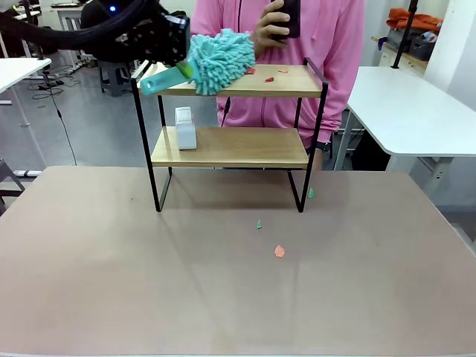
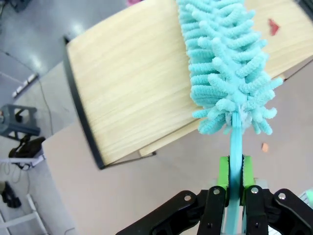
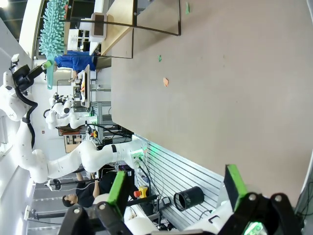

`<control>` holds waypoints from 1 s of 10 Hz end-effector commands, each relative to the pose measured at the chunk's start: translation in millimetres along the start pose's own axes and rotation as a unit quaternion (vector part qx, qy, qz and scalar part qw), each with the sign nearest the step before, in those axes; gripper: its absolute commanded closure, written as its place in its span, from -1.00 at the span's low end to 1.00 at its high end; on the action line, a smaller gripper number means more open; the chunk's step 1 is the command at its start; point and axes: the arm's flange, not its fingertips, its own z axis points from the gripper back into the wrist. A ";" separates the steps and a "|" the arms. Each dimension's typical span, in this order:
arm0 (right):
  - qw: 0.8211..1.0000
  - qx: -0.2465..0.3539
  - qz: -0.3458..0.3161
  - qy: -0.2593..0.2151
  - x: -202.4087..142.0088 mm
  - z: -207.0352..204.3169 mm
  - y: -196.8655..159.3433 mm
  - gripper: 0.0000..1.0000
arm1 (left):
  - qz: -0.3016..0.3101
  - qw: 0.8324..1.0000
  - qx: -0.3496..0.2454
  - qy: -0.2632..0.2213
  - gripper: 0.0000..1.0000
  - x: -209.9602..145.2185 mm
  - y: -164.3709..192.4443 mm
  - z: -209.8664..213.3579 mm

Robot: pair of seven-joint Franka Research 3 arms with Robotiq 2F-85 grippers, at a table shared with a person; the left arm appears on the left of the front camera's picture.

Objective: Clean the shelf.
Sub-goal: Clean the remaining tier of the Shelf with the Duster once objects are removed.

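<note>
My L gripper (image 2: 235,172) clamps duster (image 1: 221,61) on shelf (image 1: 230,146) top; R gripper (image 3: 176,186) wide, idle. Risk: sweep flicks red scraps (image 1: 269,79) onto desk (image 1: 111,282).

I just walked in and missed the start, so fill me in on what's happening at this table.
The left gripper grips a teal duster by its handle, its fluffy head on the top board of the shelf. Red scraps lie on that board beside it; green and orange scraps lie on the table in front. A white box sits on the lower board. The right gripper hangs open, away from the shelf. A person behind holds a phone.
</note>
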 end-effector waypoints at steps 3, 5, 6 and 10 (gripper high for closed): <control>1.000 0.001 0.013 0.002 0.1 2.8 0.3 -1.00 | -0.055 0.998 -0.020 0.027 0.75 8.4 -12.1 -8.3; 1.000 0.001 0.013 0.002 0.1 2.8 0.3 -1.00 | -0.074 0.996 -0.039 0.034 0.75 8.3 -14.1 -6.9; 1.000 0.001 0.013 0.002 0.1 2.8 0.3 -1.00 | -0.080 0.995 -0.044 0.037 0.75 8.3 -14.5 -6.2; 1.000 0.001 0.013 0.002 0.1 2.8 0.3 -1.00 | -0.162 0.982 -0.080 0.063 0.75 3.5 -5.6 -3.3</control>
